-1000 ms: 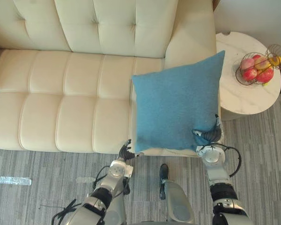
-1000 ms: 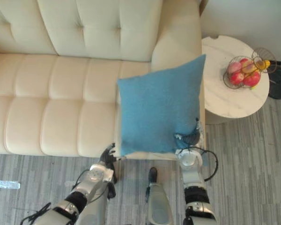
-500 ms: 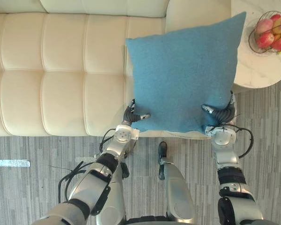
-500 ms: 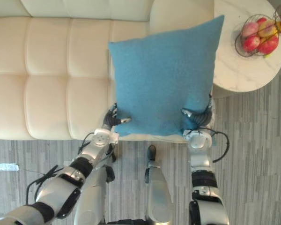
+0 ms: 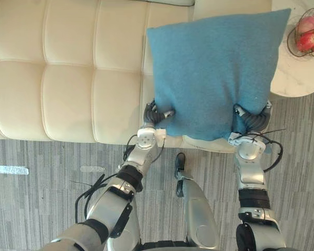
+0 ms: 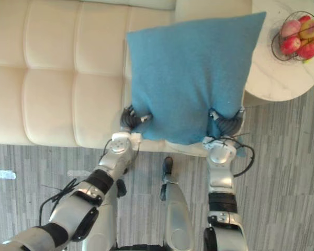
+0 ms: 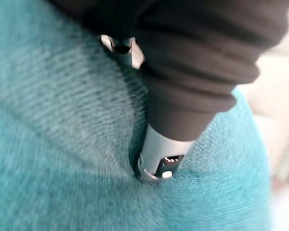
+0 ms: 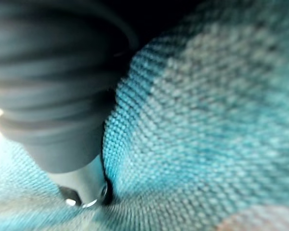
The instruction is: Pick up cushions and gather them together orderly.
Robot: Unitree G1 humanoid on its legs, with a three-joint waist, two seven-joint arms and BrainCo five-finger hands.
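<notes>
A square blue cushion (image 5: 214,68) lies tilted over the right end of the cream sofa (image 5: 68,68), its near edge past the seat's front. My left hand (image 5: 155,113) pinches the cushion's near left corner, thumb on top and fingers underneath. My right hand (image 5: 249,119) pinches the near right corner the same way, and the cloth puckers around it. In the left wrist view the thumb (image 7: 159,154) digs into the blue weave (image 7: 62,144). The right wrist view shows the other thumb (image 8: 82,185) sunk into the cloth (image 8: 207,120).
A round marble side table (image 5: 298,78) stands right of the sofa arm, with a wire basket of fruit (image 5: 306,39) on it. Grey striped carpet (image 5: 42,209) runs along the sofa's front, with a strip of tape (image 5: 8,170) at the left.
The camera has dipped toward the sofa. Both hands have come up to the cushion's near corners and closed on them, thumbs now pressed into the cloth.
</notes>
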